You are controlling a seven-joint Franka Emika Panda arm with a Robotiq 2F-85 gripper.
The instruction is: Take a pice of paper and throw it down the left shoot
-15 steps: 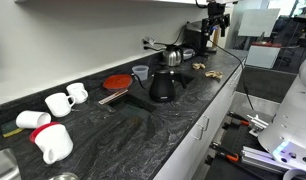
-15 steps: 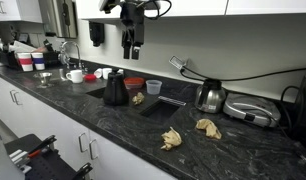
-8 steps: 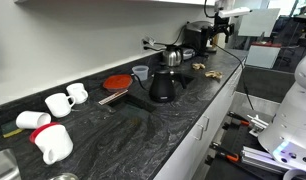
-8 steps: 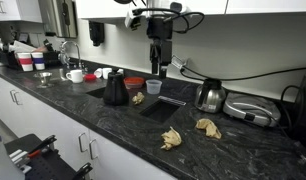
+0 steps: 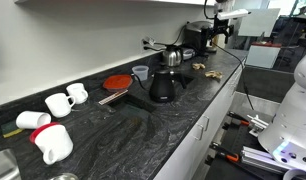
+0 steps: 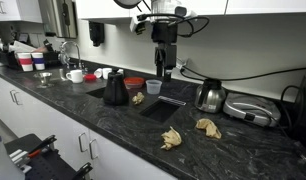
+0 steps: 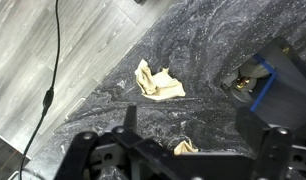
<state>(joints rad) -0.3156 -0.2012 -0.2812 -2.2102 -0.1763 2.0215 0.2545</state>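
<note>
Crumpled tan paper pieces lie on the dark stone counter: two near the front edge [image 6: 172, 137] [image 6: 207, 126] and one by the black jug [image 6: 138, 98]. The wrist view shows one crumpled piece [image 7: 156, 80] lying free and a second [image 7: 183, 148] partly hidden by the gripper body. My gripper [image 6: 165, 70] hangs well above the counter, open and empty; it also shows in an exterior view [image 5: 215, 38] and in the wrist view [image 7: 198, 135]. A dark rectangular patch [image 6: 158, 106] in the counter lies below it; I cannot tell whether it is a chute.
A black jug [image 6: 115, 88], red plate [image 6: 135, 82], clear plastic cup [image 6: 154, 87], steel kettle [image 6: 211, 96] and a flat grill [image 6: 251, 110] stand along the back. White mugs [image 5: 59, 102] sit further along. A black cable [image 7: 55, 60] hangs off the counter edge.
The arm has swung along the counter towards the kettle, from over the black jug to over the dark patch, and lowered a little. The paper pieces have not moved.
</note>
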